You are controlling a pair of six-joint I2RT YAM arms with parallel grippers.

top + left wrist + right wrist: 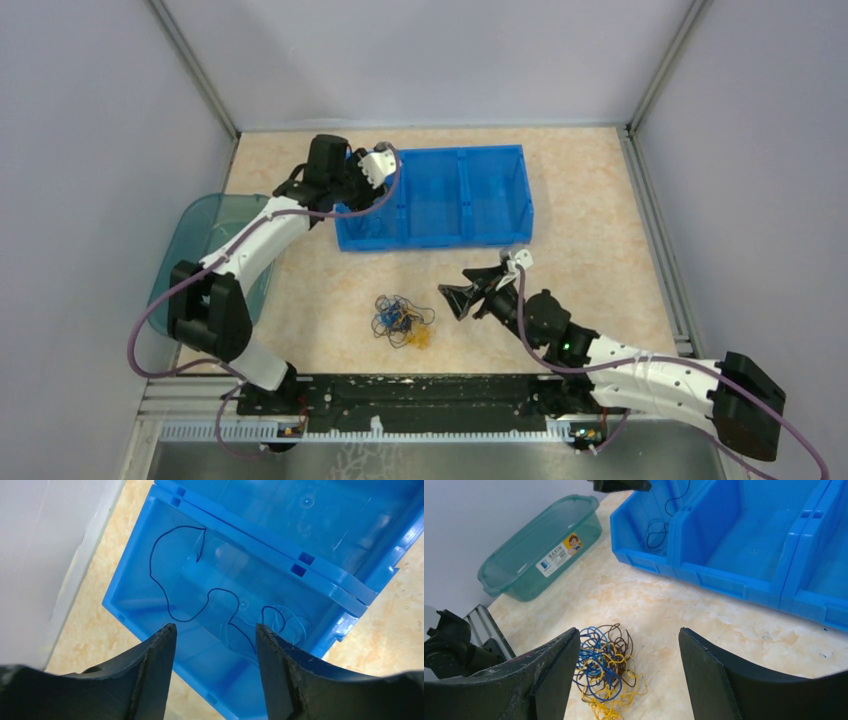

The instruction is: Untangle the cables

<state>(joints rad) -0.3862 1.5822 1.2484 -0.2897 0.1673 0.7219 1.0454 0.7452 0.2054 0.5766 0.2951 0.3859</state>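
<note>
The cables (pixel 402 320) lie as a small tangle of blue, yellow and dark brown wires on the table in front of the arms. My right gripper (pixel 629 635) hangs open just above and to the right of the tangle (pixel 606 670), touching nothing. My left gripper (pixel 216 630) is open over the left compartment of the blue bin (pixel 320 575), with nothing between its fingers. A single dark blue wire (pixel 185 575) lies curled on that compartment's floor, beside fainter light blue loops (pixel 292 625).
The blue bin (pixel 440 243) stands at the back of the table with several compartments. A teal basin (pixel 200 240) sits at the left edge, partly under the left arm. Grey walls close in the left, right and back sides.
</note>
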